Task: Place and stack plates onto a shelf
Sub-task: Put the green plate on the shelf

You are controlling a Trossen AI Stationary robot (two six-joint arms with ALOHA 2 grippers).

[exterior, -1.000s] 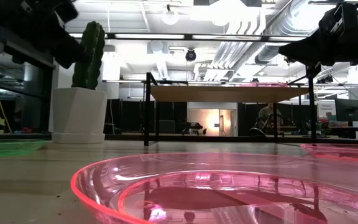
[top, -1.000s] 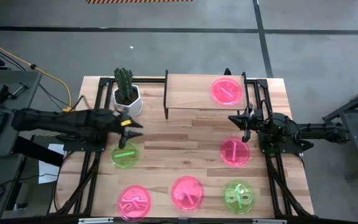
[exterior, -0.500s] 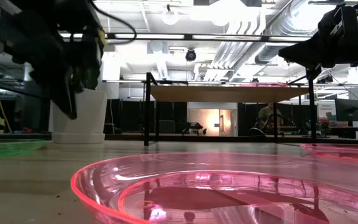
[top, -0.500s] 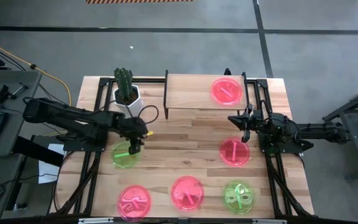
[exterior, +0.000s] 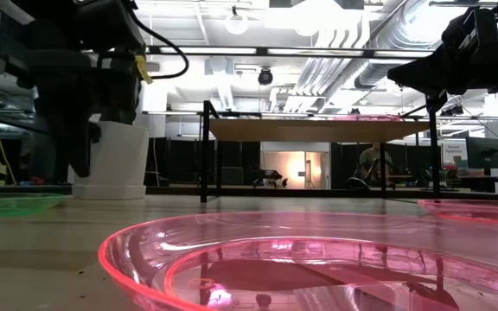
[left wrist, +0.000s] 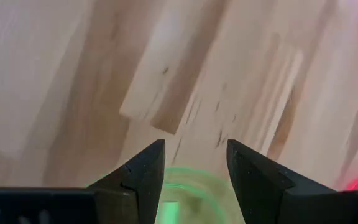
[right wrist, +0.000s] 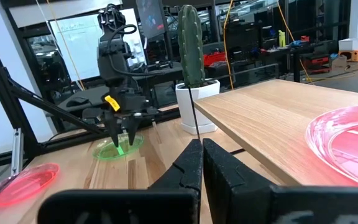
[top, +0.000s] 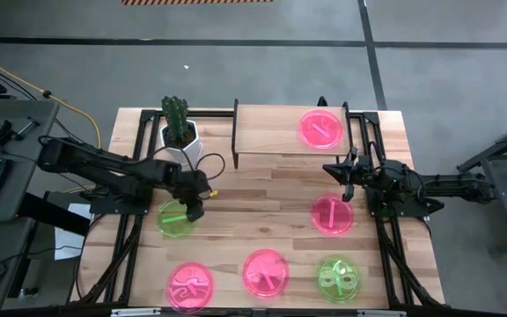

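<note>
Swung down since a second ago: left claw (top: 191, 210), fingers parted, now poised over the lime plate (top: 176, 219).

Reach step in hand; next, lower and clamp on the rim just beneath. Right claw (top: 345, 171) pinched empty, beside the shelf (top: 271, 129). Counted: four pink plates, one already shelved (top: 320, 129); two green.

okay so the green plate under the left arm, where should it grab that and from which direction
Grip the green plate by its raised rim, coming straight down from above, probably at the edge nearest the shelf. It lies flat on the table, so only the thin rim offers a hold: one finger inside, one outside. The left gripper is already above it, jaws open and pointing down.
</note>
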